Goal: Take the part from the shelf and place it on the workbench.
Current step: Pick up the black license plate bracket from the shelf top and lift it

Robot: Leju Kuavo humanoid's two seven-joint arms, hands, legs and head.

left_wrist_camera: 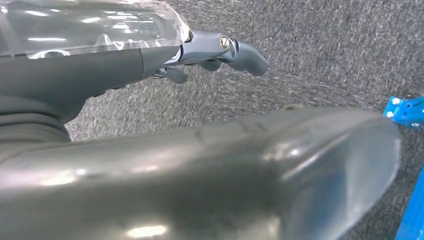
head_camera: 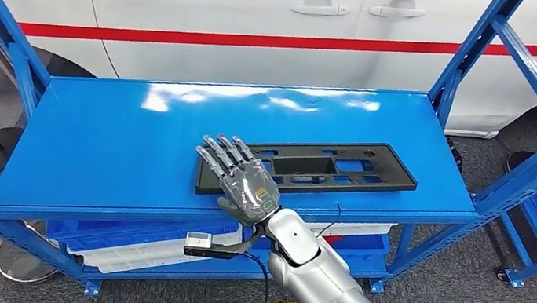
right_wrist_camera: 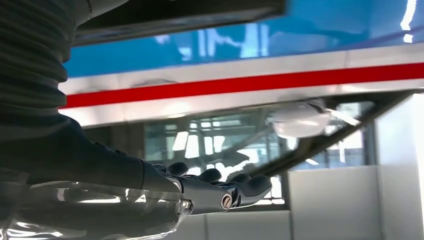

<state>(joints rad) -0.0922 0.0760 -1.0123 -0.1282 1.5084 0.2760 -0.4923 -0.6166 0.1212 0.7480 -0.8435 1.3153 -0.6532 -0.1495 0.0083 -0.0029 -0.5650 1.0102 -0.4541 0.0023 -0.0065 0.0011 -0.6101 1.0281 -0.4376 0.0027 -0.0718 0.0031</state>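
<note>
While the right hand (head_camera: 242, 178) hovers flat, fingers spread and holding nothing:
the black part (head_camera: 310, 168) lies along the blue shelf's (head_camera: 108, 145) front edge, toward its right corner; left hand (left_wrist_camera: 150, 55) unclear.

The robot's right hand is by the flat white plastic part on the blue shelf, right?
Not quite: the flat plastic part is black, not white. The head view shows it lying on the blue metal shelf, with the right hand open at its near end.
</note>
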